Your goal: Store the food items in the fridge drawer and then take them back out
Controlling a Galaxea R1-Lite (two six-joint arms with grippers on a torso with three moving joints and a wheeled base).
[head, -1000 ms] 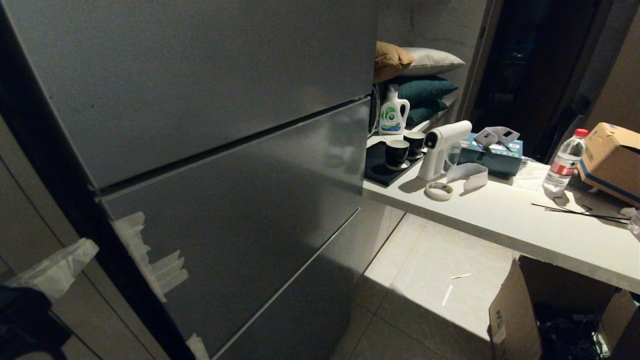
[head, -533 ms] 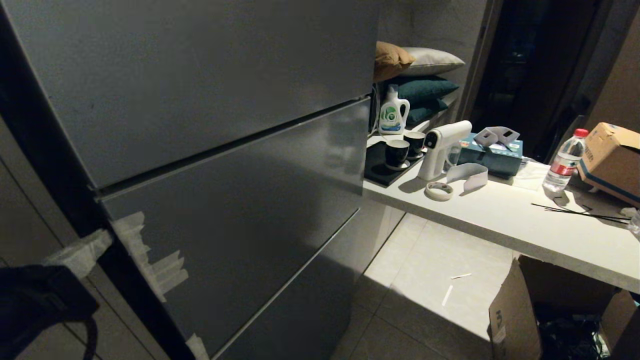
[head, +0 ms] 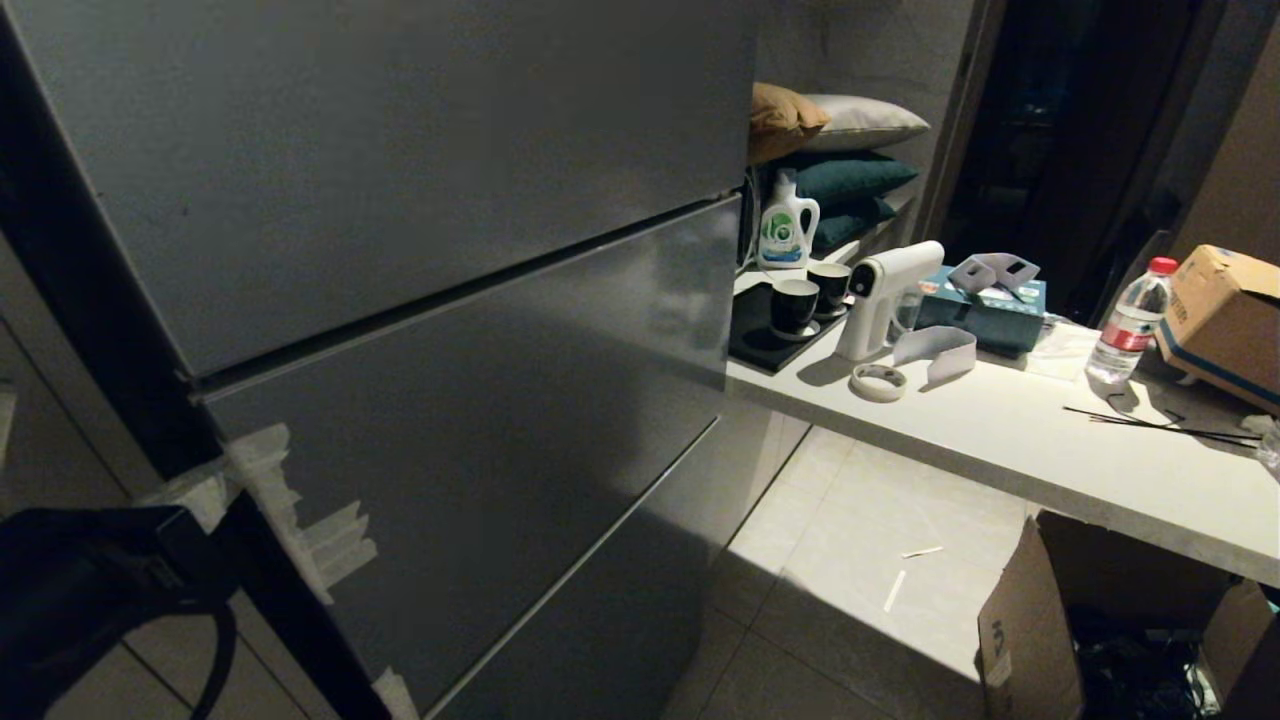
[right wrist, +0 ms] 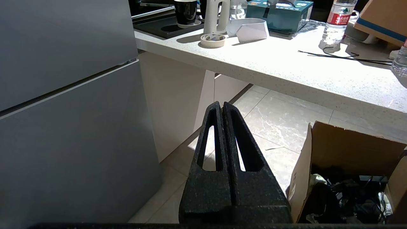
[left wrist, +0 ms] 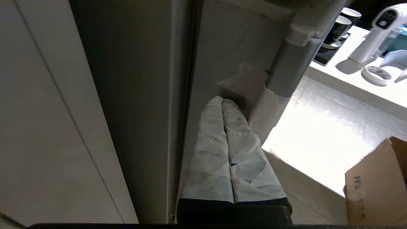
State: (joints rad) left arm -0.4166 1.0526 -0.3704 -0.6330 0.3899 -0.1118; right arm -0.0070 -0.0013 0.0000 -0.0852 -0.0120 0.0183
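Jaws pressed together beside fridge door [left wrist: 140,95]

Food items and fridge drawer hidden from every view; only closed, flat dark grey fridge panels [head: 470,400] visible.

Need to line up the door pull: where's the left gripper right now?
The left gripper, fingers shut, sits at the fridge's left edge, its tips against the taped patch there; in the head view it shows at lower left.
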